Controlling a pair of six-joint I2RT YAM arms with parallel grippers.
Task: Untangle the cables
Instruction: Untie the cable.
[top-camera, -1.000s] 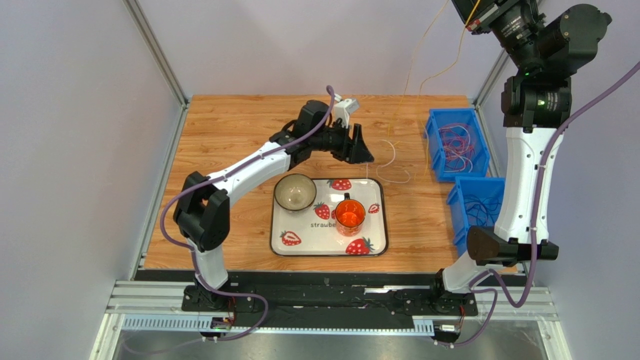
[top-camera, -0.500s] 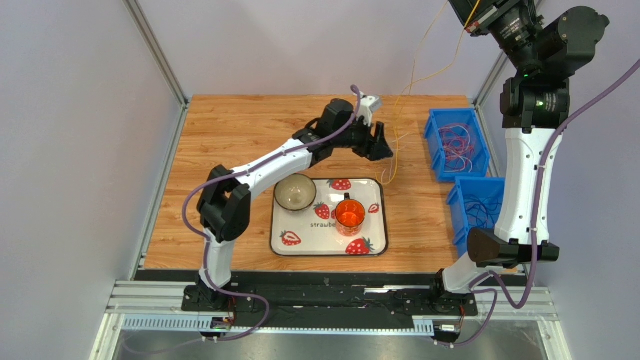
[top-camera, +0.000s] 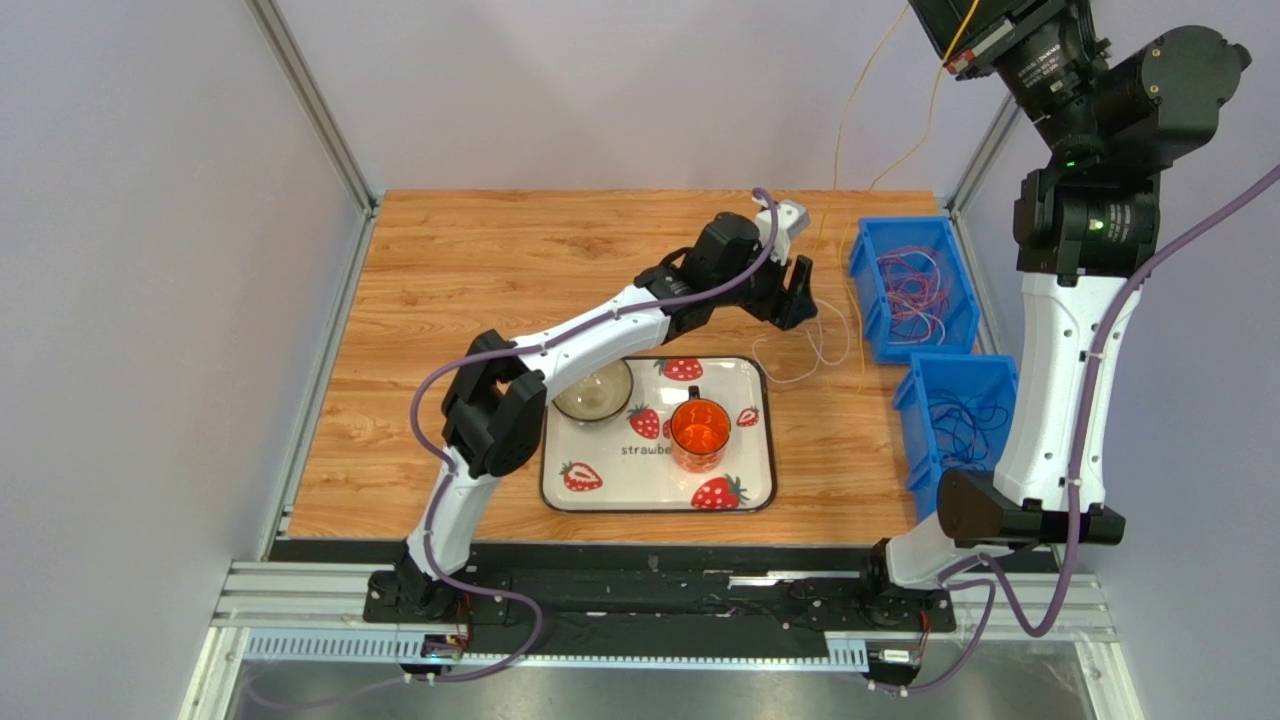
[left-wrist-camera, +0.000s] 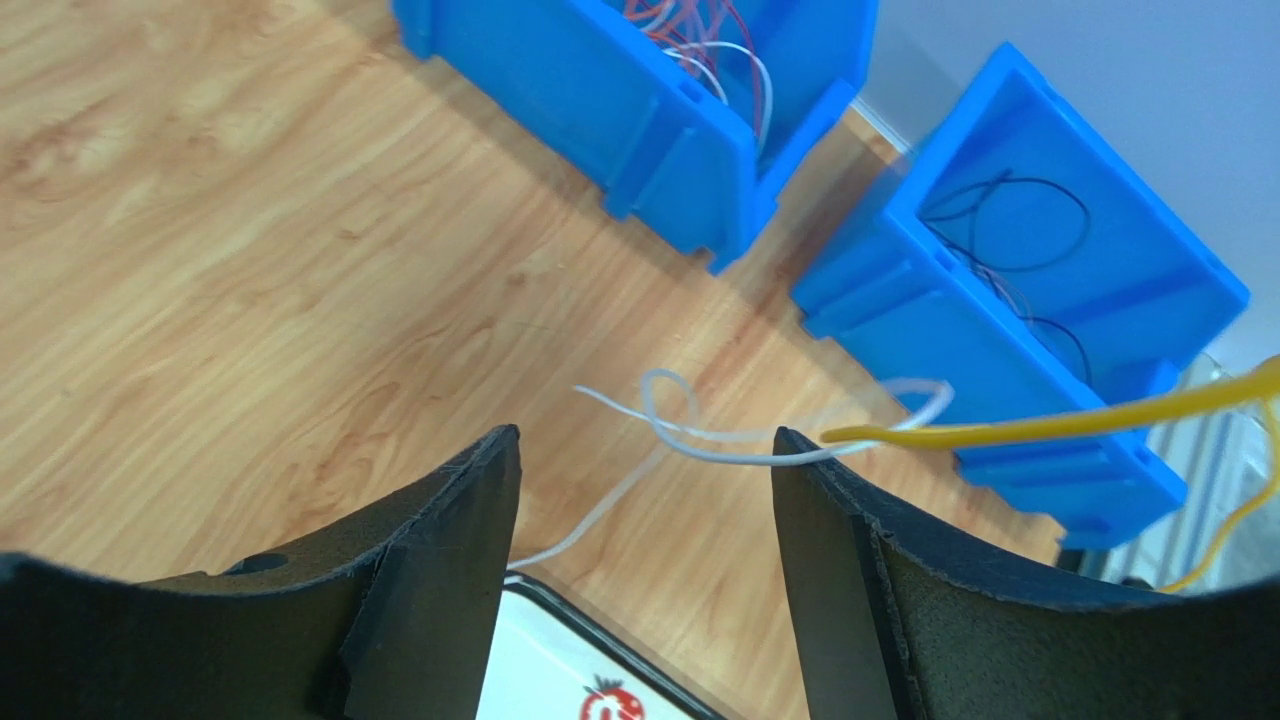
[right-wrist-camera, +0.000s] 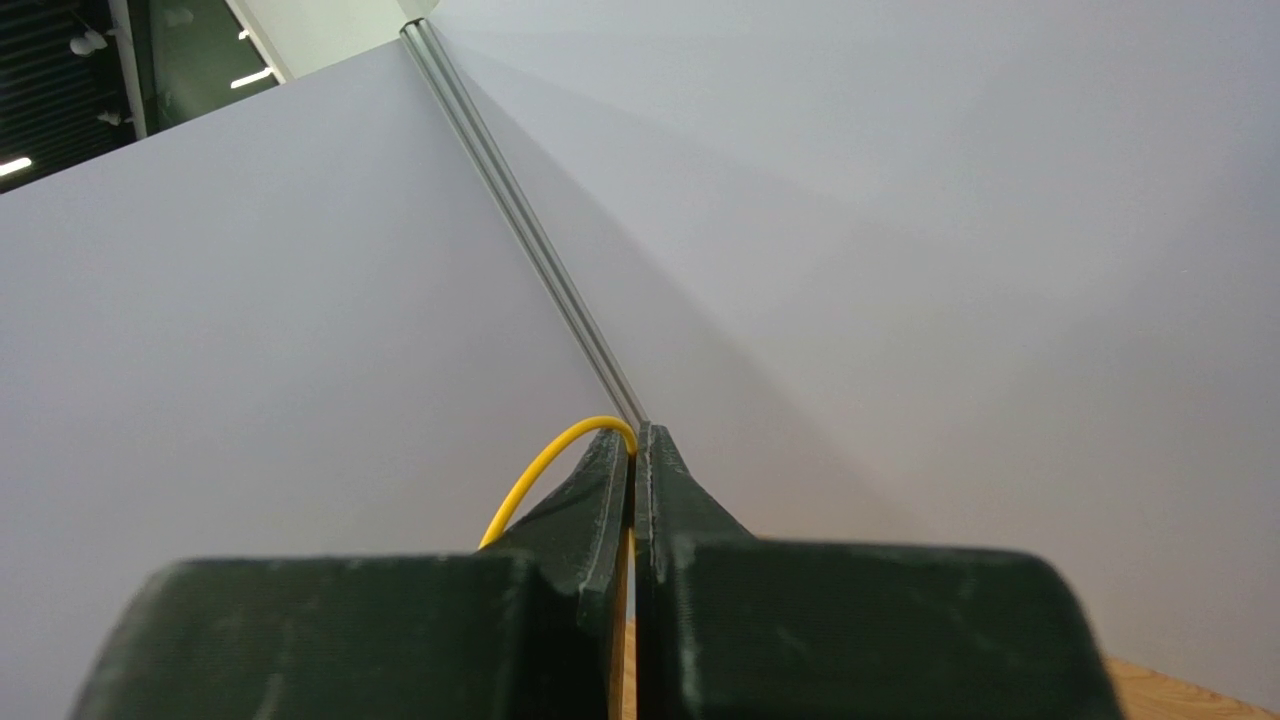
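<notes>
Top external view:
- Left arm reaches over the far right part of the table (top-camera: 451, 270). The left gripper (top-camera: 792, 294) hangs just beyond the strawberry tray (top-camera: 751, 488); its jaws look parted.
- Right arm is raised high, with the right gripper (top-camera: 947, 23) at the top edge of the view. A yellow cable (top-camera: 921, 132) hangs from it in 2 thin strands toward the far table edge.
- A white cable (top-camera: 821, 354) runs loose over the wood between the tray and the 2 blue bins.
- Far bin (top-camera: 869, 285) holds reddish-pink and pale loops. Near bin (top-camera: 911, 435) holds dark loops.
- The tray carries 1 bowl (top-camera: 589, 393) and 1 orange cup (top-camera: 699, 428).

Left wrist view:
- The 2 fingers (left-wrist-camera: 436, 570) stand wide apart with nothing held between them; table, white cable and a corner of the tray show in the gap.
- The white cable is raised, passing across the tip of the right-hand finger.
- The yellow cable comes in from the right, and its end reaches the tip of the right-hand finger. Contact cannot be told.
- Both bins lie beyond.

Right wrist view:
- The jaws are pressed fully together, pinching the yellow cable, which arcs out to the left of the fingertips against the grey wall (right-wrist-camera: 977, 225).
</notes>
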